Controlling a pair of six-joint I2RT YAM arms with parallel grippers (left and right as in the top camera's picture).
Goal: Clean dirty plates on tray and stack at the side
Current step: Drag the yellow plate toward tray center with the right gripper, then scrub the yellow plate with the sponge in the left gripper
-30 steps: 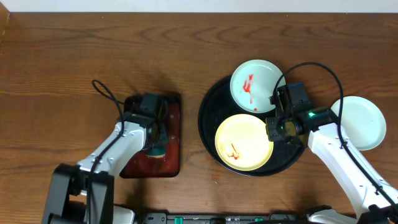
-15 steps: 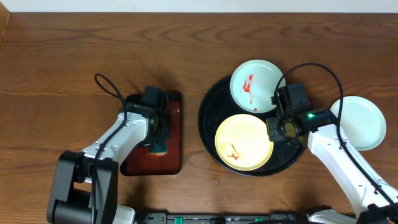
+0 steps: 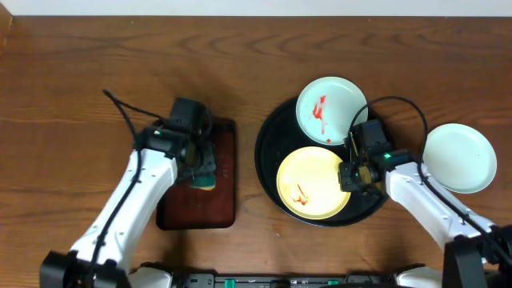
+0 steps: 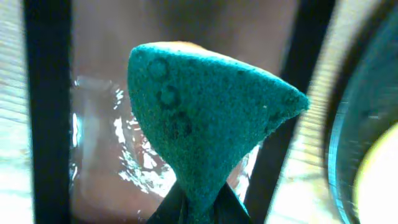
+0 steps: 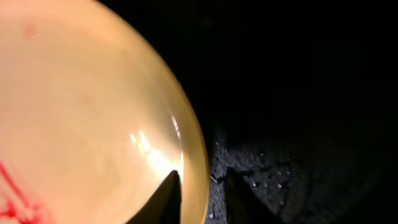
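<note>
On the round black tray (image 3: 267,152) lie a pale blue plate (image 3: 336,112) with red smears at the back and a yellow plate (image 3: 308,172) with a red smear in front. A third pale plate (image 3: 458,158), without smears, rests on the table to the right. My right gripper (image 3: 350,176) (image 5: 202,186) straddles the yellow plate's (image 5: 81,112) right rim, one finger inside it and one outside, with a narrow gap still showing. My left gripper (image 3: 200,170) (image 4: 198,211) is shut on a green sponge (image 4: 199,106), held over the small red-brown tray (image 3: 200,210).
The red-brown tray (image 4: 99,130) holds a wet, shiny film under the sponge. The black tray's floor (image 5: 298,93) beside the yellow plate is speckled with droplets. Cables loop from both arms over the wooden table (image 3: 80,72).
My left arm has swung and carried the sponge slightly up and back over the red-brown tray. The right gripper moved down onto the yellow plate's rim, its jaws narrowing.
</note>
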